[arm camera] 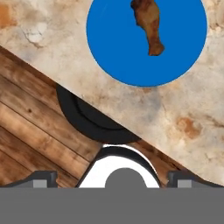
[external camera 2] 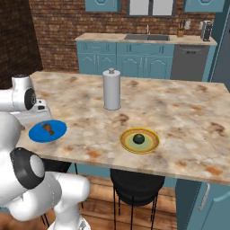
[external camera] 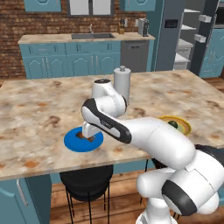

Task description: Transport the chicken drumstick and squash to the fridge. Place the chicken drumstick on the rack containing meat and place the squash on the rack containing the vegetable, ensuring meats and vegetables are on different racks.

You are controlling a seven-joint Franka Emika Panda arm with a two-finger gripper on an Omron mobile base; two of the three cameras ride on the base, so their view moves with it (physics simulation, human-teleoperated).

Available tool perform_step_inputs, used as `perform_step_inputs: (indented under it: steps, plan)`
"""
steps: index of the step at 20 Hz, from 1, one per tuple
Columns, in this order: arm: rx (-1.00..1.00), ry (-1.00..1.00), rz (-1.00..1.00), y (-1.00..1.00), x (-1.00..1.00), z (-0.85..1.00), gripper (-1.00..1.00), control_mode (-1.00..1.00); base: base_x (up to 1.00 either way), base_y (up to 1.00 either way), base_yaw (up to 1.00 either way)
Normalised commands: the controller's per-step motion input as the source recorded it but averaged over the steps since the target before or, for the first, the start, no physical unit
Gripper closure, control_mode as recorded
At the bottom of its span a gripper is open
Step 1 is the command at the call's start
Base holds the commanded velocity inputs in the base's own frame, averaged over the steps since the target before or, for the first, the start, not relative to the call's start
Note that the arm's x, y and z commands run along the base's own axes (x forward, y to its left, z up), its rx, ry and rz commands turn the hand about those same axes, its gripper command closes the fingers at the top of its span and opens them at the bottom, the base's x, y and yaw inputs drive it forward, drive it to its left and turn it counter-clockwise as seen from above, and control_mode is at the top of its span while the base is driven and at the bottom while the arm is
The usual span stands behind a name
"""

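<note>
The small brown chicken drumstick [arm camera: 148,24] lies on a blue plate [arm camera: 113,52] near the island's front edge, also seen as the drumstick [external camera 2: 46,129] on the blue plate [external camera 2: 58,132]. My gripper [external camera: 89,131] hovers just above that plate, open, with its fingertips [arm camera: 41,179] wide apart and nothing between them. The dark green squash [external camera 2: 139,139] sits on a yellow plate [external camera 2: 152,146] further right on the island. The slate-grey fridge [external camera: 168,43] stands at the back right, with its door open and white shelves [external camera: 186,39] showing.
A tall grey cylinder [external camera 2: 112,90] stands mid-island. Black stools [external camera: 85,181] sit under the marble counter's front edge [external camera: 39,168]. Teal cabinets, a sink and a grey dishwasher [external camera: 134,54] line the brick back wall.
</note>
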Motion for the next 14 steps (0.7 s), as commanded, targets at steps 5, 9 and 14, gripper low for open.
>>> perform_step_inputs:
  steps: [5,9,14]
  plan:
    - [0.0,0.03,0.08,0.0,0.3,-0.33,-1.0,-1.0,0.0,0.0,0.0]
    - [0.01,0.01,0.01,0.0,0.36,-0.33,-1.0,-1.0,0.0,0.0,0.0]
    - [0.01,0.0,0.0,0.01,0.29,-0.26,-1.0,-1.0,0.0,0.0,0.0]
